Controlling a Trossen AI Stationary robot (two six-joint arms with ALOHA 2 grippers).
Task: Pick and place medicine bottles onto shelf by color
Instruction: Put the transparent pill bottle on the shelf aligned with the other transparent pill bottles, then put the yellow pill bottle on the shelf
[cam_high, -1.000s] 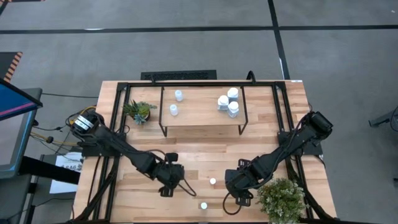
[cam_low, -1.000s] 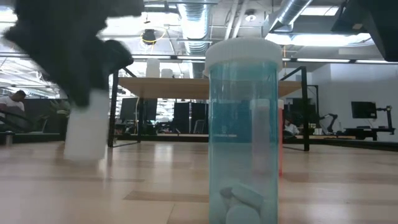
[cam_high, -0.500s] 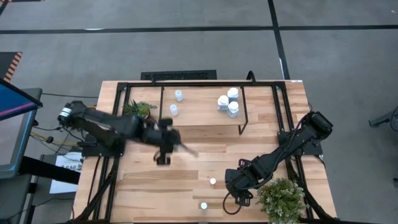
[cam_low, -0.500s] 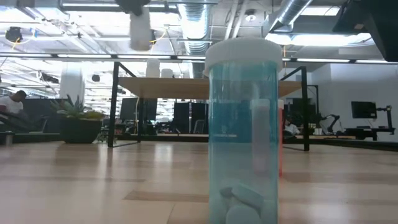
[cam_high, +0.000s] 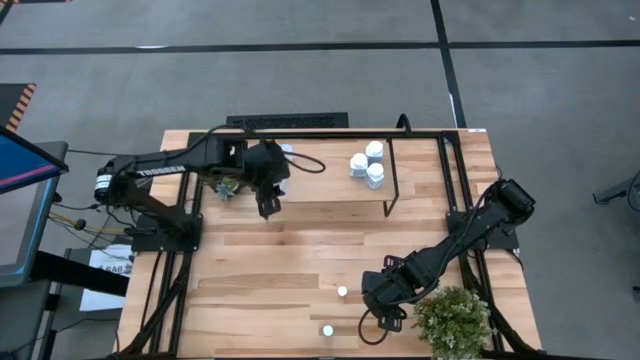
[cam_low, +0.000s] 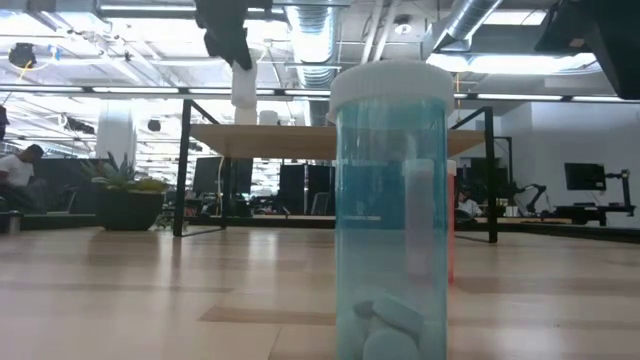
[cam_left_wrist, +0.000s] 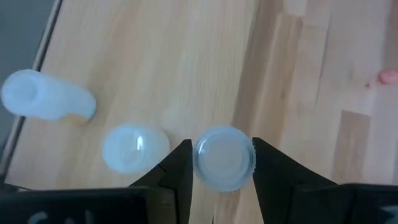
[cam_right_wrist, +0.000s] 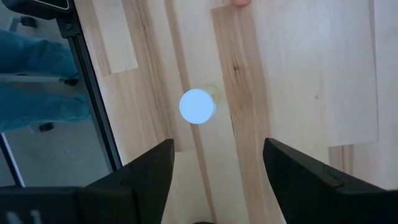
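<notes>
My left gripper (cam_high: 268, 200) hangs over the left part of the shelf (cam_high: 330, 190), shut on a small pale-capped bottle (cam_left_wrist: 224, 157), which also shows in the low view (cam_low: 243, 85). Two more small bottles (cam_left_wrist: 135, 147) (cam_left_wrist: 43, 99) stand on the shelf board beside it. Three white bottles (cam_high: 366, 163) stand on the shelf's right part. My right gripper (cam_right_wrist: 219, 168) is open above the table's near right part, with a pale-capped bottle (cam_right_wrist: 198, 106) standing on the table ahead of it. Two bottles (cam_high: 342, 291) (cam_high: 327, 329) stand on the table near it. My left gripper pinches the bottle between its two fingers (cam_left_wrist: 180, 163), one on each side of the cap's rim (cam_left_wrist: 200, 163). The fingers come from above, pointing down. The bottle hangs upright below them, its bottom (cam_low: 243, 104) clear of the shelf board.
A blue see-through bottle with a white cap (cam_low: 390, 200) stands right before the low camera, an orange one (cam_low: 452, 230) behind it. A small potted plant (cam_high: 222, 182) stands left of the shelf, a bigger one (cam_high: 452, 320) at the near right corner. Black frame rails (cam_high: 180, 230) run along both sides.
My left gripper has risen from the table's near left part and gone toward the far edge, carrying the bottle upright. It now hangs over the shelf's left part beside the two small bottles.
</notes>
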